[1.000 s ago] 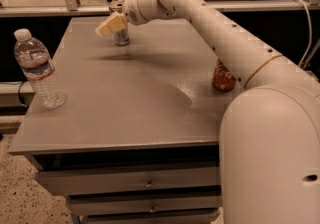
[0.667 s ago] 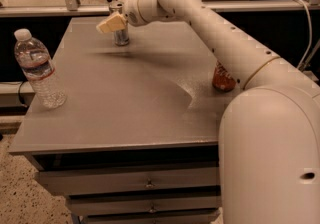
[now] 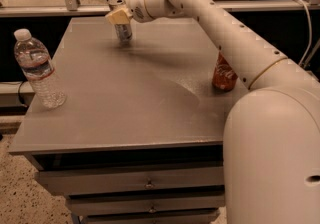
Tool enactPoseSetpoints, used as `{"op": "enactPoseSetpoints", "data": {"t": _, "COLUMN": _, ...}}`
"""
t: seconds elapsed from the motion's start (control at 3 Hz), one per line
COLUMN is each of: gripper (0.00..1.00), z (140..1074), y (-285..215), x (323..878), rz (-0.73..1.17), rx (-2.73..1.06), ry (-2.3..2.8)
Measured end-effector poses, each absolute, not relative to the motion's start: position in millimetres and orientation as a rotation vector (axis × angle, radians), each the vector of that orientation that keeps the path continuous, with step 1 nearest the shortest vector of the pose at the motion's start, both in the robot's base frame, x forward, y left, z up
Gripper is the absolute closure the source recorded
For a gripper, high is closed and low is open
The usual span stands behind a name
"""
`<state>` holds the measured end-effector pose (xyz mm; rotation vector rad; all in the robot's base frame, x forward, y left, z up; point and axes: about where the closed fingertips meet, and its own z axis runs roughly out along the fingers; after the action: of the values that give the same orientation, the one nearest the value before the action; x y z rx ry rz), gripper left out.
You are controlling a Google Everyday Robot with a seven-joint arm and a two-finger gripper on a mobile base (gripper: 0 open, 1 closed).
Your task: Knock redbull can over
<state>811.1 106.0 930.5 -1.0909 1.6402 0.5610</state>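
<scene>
The robot's bulky white arm (image 3: 235, 43) fills the right side of the camera view. It rises from a broad rounded housing at the lower right and reaches diagonally up and left across the far part of the scene. Beneath it lies a flat grey rectangular worktop (image 3: 125, 98) with a matte surface, and under the front edge sits a stack of grey metal drawers (image 3: 145, 183) with small knobs. A clear plastic water bottle (image 3: 36, 68) with a white cap and a pale label stands upright near the worktop's left edge, well apart from everything else. A wide red cola can (image 3: 225, 74) with white lettering stands upright towards the right side, partly hidden behind the arm. The redbull can (image 3: 123, 33), a slim silver metal can with bluish patches, stands near the far edge, left of centre, and looks upright or nearly so, with its top rim showing just above the wrist. The claw (image 3: 119, 16), a cream-coloured part at the arm's tip, sits right against the upper half of the redbull can and covers part of it from this side. It looks to be touching the can. I cannot tell how far the claw is spread, nor whether it is pinching the can or only resting against it.
</scene>
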Motion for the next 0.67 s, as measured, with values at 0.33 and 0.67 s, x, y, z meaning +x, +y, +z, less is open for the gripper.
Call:
{"op": "enactPoseSetpoints", "data": {"t": 0.33, "gripper": 1.00, "z": 957, "y": 81, "x": 798, "rz": 0.553, "rx": -1.135, "ry": 1.625}}
{"op": "enactPoseSetpoints", "data": {"t": 0.67, "gripper": 1.00, "z": 961, "y": 37, "x": 761, "rz": 0.520, "rx": -1.284, "ry": 1.696}}
